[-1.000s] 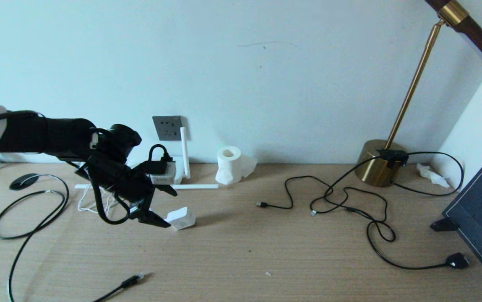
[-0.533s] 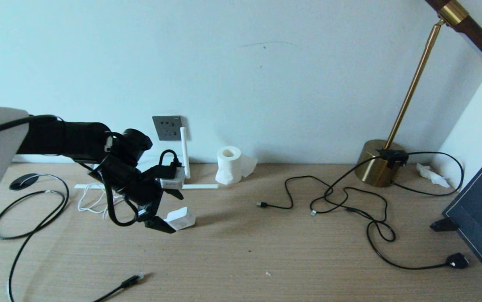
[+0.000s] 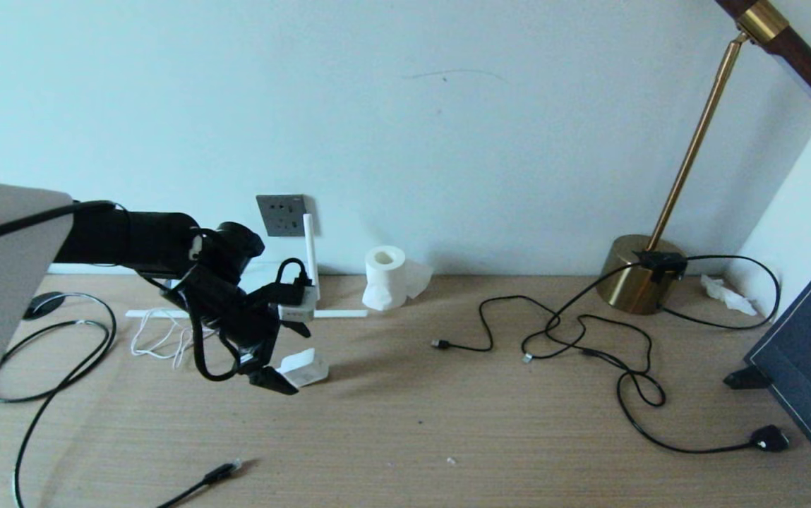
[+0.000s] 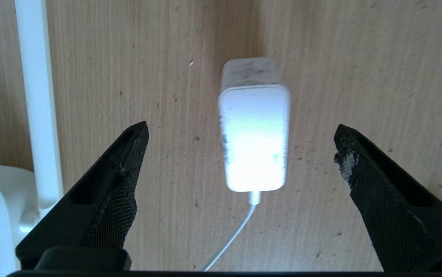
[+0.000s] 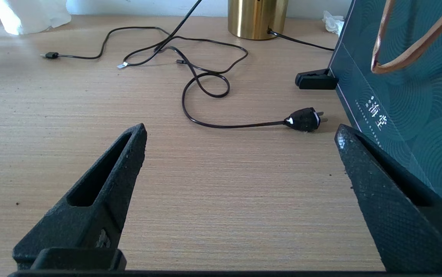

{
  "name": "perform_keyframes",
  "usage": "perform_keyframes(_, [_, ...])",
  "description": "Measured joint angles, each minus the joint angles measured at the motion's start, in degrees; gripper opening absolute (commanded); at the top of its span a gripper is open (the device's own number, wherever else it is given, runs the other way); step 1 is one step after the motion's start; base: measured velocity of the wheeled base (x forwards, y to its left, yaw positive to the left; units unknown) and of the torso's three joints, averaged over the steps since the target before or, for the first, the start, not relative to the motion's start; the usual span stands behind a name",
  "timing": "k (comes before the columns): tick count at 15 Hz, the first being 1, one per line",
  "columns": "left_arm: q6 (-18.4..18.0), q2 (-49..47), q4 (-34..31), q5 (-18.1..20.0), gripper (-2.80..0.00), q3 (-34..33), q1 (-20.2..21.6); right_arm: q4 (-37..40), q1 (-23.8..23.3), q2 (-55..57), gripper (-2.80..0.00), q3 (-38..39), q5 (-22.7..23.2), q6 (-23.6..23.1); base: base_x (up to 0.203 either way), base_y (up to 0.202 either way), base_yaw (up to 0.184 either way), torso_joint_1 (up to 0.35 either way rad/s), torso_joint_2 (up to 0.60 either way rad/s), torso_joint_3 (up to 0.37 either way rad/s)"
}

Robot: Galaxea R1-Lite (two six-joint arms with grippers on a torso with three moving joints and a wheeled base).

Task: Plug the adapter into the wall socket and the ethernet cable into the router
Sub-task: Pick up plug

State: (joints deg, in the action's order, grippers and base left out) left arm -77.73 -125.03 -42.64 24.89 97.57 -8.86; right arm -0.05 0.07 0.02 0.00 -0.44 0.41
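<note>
- Neither plug is in yet. The adapter (image 3: pixel 304 367) lies loose on the desk (image 3: pixel 447 423), in front of the router (image 3: pixel 297 305) and towards the left end, with its thin white cord trailing back under the arm.
- The left hand (image 4: pixel 240 154) hangs right over the adapter, fingers spread wide on either side and holding nothing; the block sits squarely between them in the wrist view.
- The wall socket (image 3: pixel 281 215) is bare, up on the wall above the desk's back edge, just behind the router.
- The ethernet cable (image 3: pixel 221 471) lies near the front edge, left of centre, its clear tip pointing right; I can't make out the router's ports from here.
- The right hand (image 5: pixel 240 161) is parked low at the right end of the desk, wide open and empty.
- Room to move: the middle of the desk is bare wood. The route to the socket looks tight to me, with one antenna (image 3: pixel 310 257) standing right beside the plate and another lying flat along the desk.
</note>
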Motion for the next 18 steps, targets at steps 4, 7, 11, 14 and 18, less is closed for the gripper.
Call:
perform_keyframes(4, [4.0, -0.48, 0.02, -1.35, 0.0, 0.7, -1.15, 0.0, 0.0, 0.0, 0.0, 0.0, 0.02, 0.02, 0.0, 0.0, 0.0, 0.0, 0.0, 0.0])
perform_keyframes(7, [7.11, -0.64, 0.11, -1.36, 0.0, 1.33, -2.96, -0.02, 0.0, 0.0, 0.0, 0.0, 0.0, 0.02, 0.0, 0.0, 0.0, 0.0, 0.0, 0.0])
perform_keyframes(11, [7.17, -1.32, -0.41, -1.57, 0.0, 2.67, -4.09, -0.02, 0.0, 0.0, 0.0, 0.0, 0.0, 0.02, 0.0, 0.0, 0.0, 0.0, 0.0, 0.0])
perform_keyframes(14, [7.23, -1.49, -0.55, -1.81, 0.0, 2.76, -4.23, -0.02, 0.0, 0.0, 0.0, 0.0, 0.0, 0.02, 0.0, 0.0, 0.0, 0.0, 0.0, 0.0])
perform_keyframes(18, [8.96, -1.57, -0.51, -2.94, 0.0, 2.56, -4.22, -0.02, 0.0, 0.0, 0.0, 0.0, 0.0, 0.05, 0.0, 0.0, 0.0, 0.0, 0.0, 0.0])
